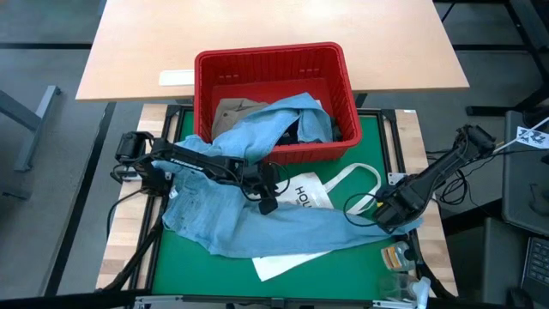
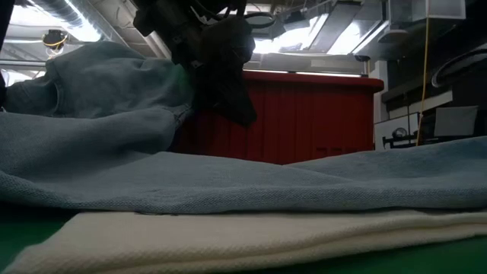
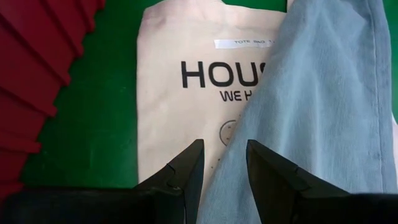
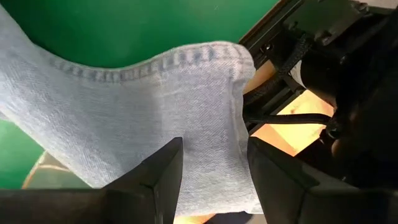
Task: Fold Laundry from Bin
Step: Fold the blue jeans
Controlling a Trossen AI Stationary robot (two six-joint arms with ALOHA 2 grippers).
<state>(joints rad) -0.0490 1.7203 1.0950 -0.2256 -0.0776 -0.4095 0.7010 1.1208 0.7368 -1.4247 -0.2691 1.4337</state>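
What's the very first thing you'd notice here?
The light blue denim jeans sprawl across the green mat, one end still draped over the rim of the red bin at the table's back. A white tote bag printed "HOU..." peeks out from under them. Both tools sit over the denim, the left tool near the bag, the right tool at a hem.

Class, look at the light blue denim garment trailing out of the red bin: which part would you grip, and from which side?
Probably the hemmed leg end of the denim garment, from above at the table's right edge: it lies flat and free on the green mat, unlike the bunched part in the bin.
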